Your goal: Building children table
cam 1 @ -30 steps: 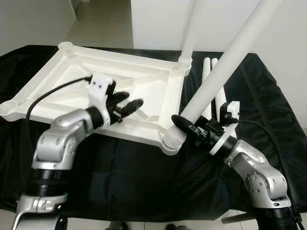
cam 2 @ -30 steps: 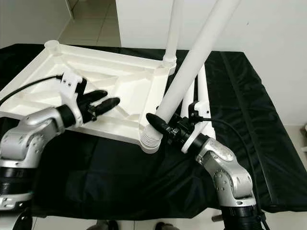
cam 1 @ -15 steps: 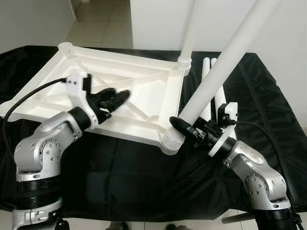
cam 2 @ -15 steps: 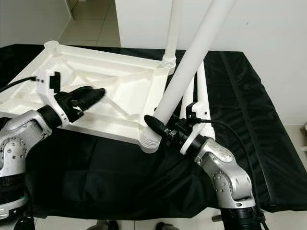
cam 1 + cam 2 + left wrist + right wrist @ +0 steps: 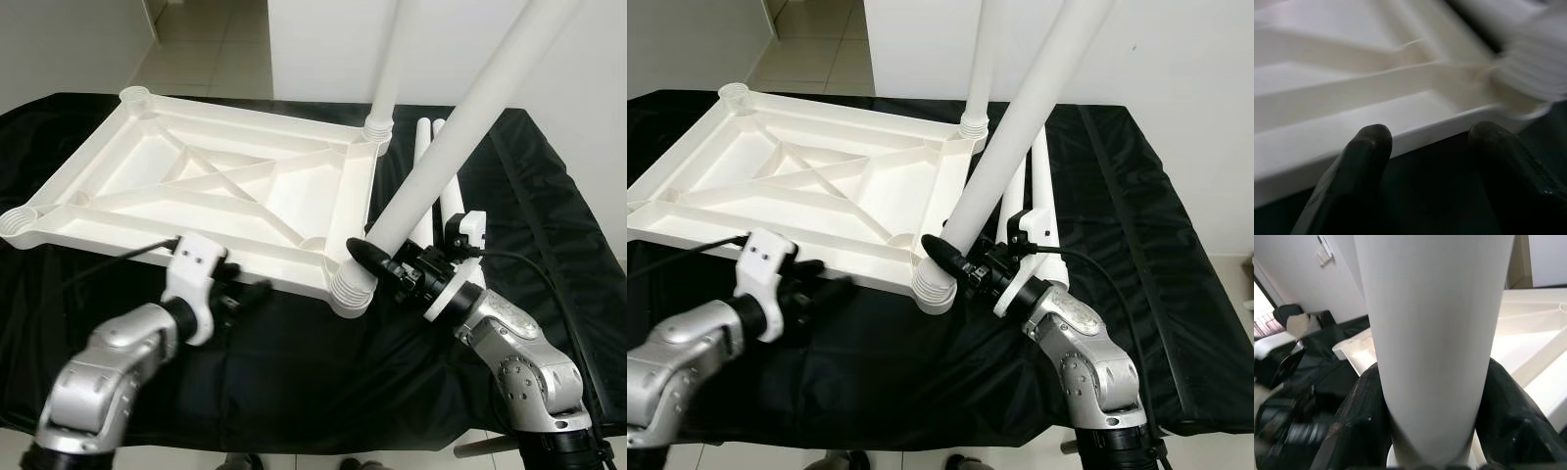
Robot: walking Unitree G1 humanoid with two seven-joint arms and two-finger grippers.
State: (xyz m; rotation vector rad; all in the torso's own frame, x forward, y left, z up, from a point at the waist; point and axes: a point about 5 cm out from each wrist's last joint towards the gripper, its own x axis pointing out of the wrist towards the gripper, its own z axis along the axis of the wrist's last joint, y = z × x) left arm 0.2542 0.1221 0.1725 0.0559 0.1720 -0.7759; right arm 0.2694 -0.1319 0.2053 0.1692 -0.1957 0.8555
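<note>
Upturned white tabletop (image 5: 147, 211) lies on black cloth (image 5: 294, 362). Right gripper (image 5: 377, 264) clamps tilted table leg (image 5: 441, 166) at near right corner socket (image 5: 350, 289). Left gripper (image 5: 1425, 161), fingers apart, sits just beside tabletop's near edge.

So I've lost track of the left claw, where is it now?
In the left eye view the left claw sits on the robot's left, low over the black cloth, just at the near edge of the upturned white tabletop.

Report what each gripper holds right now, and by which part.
The right gripper clamps the white table leg near its lower end, just above the corner socket. The left gripper holds nothing, open beside the tabletop edge.
</note>
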